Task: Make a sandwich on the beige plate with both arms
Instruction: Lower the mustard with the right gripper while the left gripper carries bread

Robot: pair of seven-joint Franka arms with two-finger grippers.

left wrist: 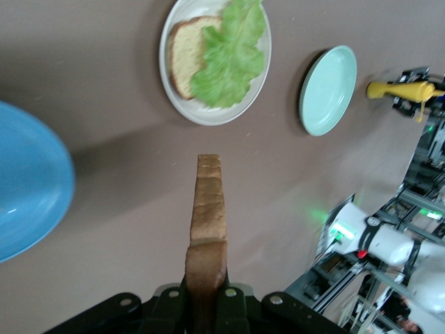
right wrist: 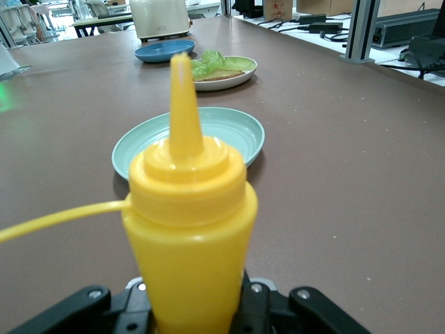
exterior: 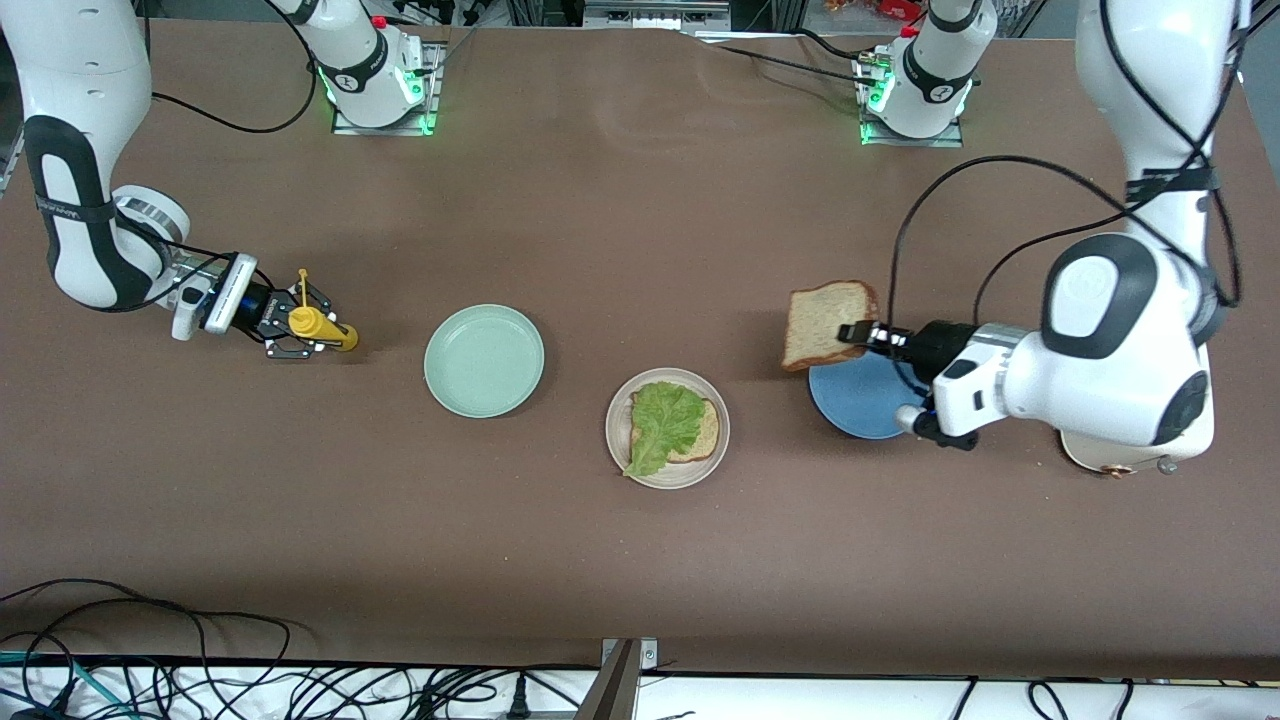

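Observation:
The beige plate [exterior: 667, 428] sits mid-table with one bread slice [exterior: 703, 432] and a green lettuce leaf [exterior: 663, 423] on it; it also shows in the left wrist view [left wrist: 182, 97]. My left gripper [exterior: 858, 334] is shut on a second bread slice [exterior: 826, 322], holding it in the air above the edge of a blue plate [exterior: 862, 402]. In the left wrist view the slice [left wrist: 207, 209] stands edge-on between the jaws. My right gripper [exterior: 300, 330] is opening around a yellow mustard bottle [exterior: 322, 325] lying flat near the table, toward the right arm's end.
A mint green plate [exterior: 484, 360] lies between the mustard bottle and the beige plate. The blue plate [left wrist: 28, 181] is bare. Cables run along the table's near edge [exterior: 200, 640].

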